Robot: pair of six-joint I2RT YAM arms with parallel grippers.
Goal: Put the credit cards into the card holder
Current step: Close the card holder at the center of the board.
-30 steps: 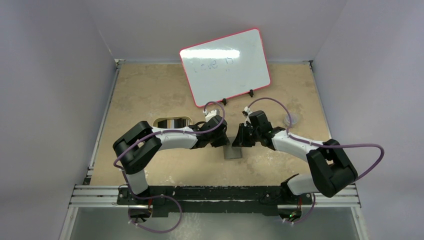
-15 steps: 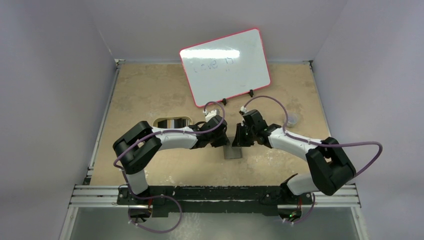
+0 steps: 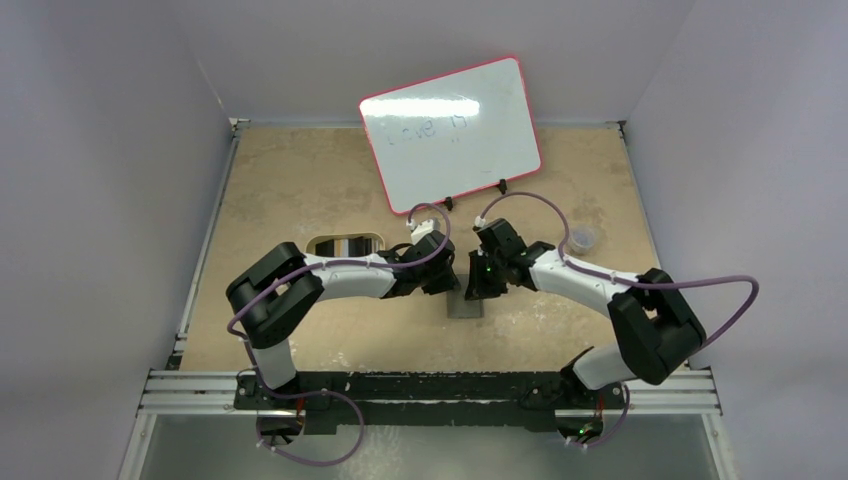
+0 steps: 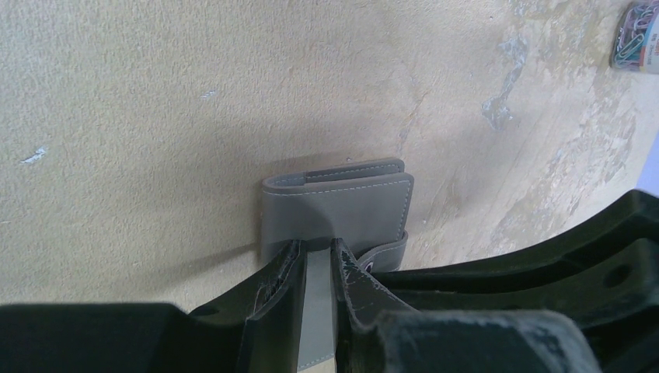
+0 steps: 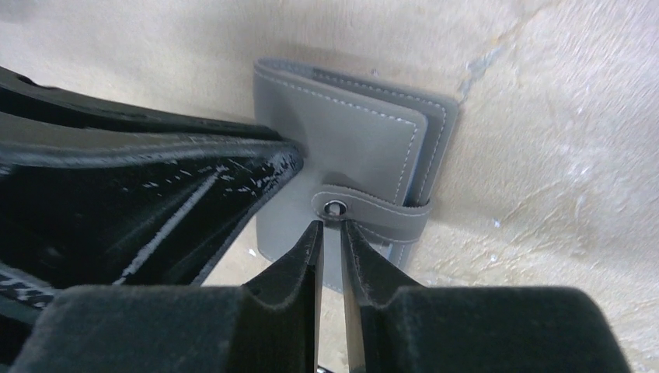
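The grey card holder [image 3: 466, 308] lies folded shut on the table between my two grippers. In the left wrist view the card holder [image 4: 334, 206] is flat, with my left gripper [image 4: 317, 247] low over its near part, its jaws a narrow slit apart with grey leather showing between them. In the right wrist view my right gripper [image 5: 332, 225] is nearly shut, its tips right at the metal snap [image 5: 335, 207] of the closing tab [image 5: 388, 214] on the card holder [image 5: 350, 148]. No credit cards are in view.
A gold tin [image 3: 345, 245] with dark contents sits behind the left arm. A white board [image 3: 450, 135] stands at the back. A small tub of paper clips [image 3: 585, 238] is at the right, and also shows in the left wrist view [image 4: 637, 35].
My right gripper has moved left, closer to the card holder and my left gripper. The left arm and the card holder have stayed put.
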